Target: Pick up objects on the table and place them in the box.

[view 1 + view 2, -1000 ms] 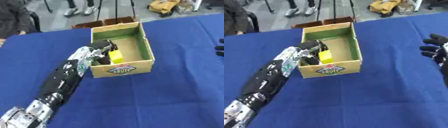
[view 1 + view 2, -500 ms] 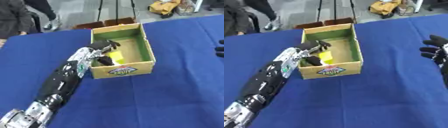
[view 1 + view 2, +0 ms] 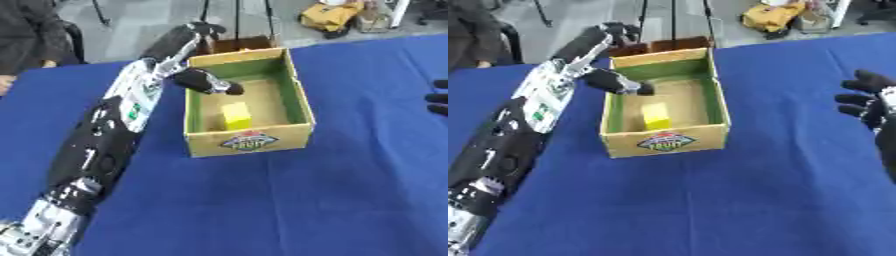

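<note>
Reaching across the blue desk (image 3: pixel 306 200) from the near left, the robot's left arm is stretching up toward the far side, its left hand (image 3: pixel 188 37) hanging above the far left corner of the cardboard box (image 3: pixel 248 142). The hand is holding nothing: its fingers are lying spread and relaxed, with the thumb (image 3: pixel 208 82) sticking out over the box's left wall and into the space above the interior. Nothing is lying between thumb and fingers.

The box is sitting open-topped on the desk near the far edge, its inner walls showing green and its floor plain brown, and a fruit label (image 3: pixel 663 141) is facing the camera on the near wall. A yellow block (image 3: pixel 234 115) is lying on the floor of the box, toward the near left part, clear of the left wall and well below the hand, touching neither thumb nor fingers.

The right hand (image 3: pixel 866 99) is showing at the right edge of the right eye view, fingers spread and straight, pointing toward the box but well apart from it and carrying nothing.

A second brown box (image 3: pixel 229 45) is standing on the floor just past the desk's far edge.
</note>
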`<state>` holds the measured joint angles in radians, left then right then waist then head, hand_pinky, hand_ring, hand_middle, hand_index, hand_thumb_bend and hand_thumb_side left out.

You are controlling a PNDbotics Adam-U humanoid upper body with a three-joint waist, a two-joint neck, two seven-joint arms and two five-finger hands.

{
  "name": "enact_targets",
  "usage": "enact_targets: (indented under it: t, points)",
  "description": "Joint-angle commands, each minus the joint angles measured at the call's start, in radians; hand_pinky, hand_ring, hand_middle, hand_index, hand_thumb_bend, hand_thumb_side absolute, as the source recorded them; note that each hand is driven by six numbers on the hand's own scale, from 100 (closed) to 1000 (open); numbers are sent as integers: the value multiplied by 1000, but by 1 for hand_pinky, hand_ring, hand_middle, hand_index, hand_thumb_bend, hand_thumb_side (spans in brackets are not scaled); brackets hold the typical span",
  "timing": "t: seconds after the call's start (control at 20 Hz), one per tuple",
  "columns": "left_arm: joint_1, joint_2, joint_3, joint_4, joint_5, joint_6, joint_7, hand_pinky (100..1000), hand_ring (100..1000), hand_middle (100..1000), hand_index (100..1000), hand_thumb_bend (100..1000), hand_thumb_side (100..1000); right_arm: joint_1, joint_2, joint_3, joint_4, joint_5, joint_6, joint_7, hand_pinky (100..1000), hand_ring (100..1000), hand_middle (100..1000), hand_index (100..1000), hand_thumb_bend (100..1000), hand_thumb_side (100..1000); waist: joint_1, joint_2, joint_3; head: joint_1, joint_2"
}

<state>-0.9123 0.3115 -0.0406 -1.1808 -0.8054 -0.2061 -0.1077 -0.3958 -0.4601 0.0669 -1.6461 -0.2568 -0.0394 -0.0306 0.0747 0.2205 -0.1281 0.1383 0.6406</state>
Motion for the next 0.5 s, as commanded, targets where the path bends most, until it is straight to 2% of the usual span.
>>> enact_targets:
  t: [0.05, 0.3, 0.5]
  points:
    - [38, 53, 35, -106, 58, -10, 58, 686, 623, 689, 881, 1000, 722, -6, -20, -17, -10, -3, -3, -8, 807, 780, 787, 903, 100, 866, -9, -23, 11, -13, -5]
    - [181, 85, 7, -250, 147, 31, 147, 667, 612, 679, 877, 1000, 747, -5, -21, -22, -12, -3, -5, -12, 807, 780, 787, 902, 100, 866, -9, -22, 29, -26, -9]
    - [294, 53, 21, -313, 217, 92, 192, 655, 606, 673, 874, 1000, 753, -5, -26, -30, -13, -3, -7, -20, 808, 779, 787, 903, 100, 865, -13, -13, 48, -42, -18]
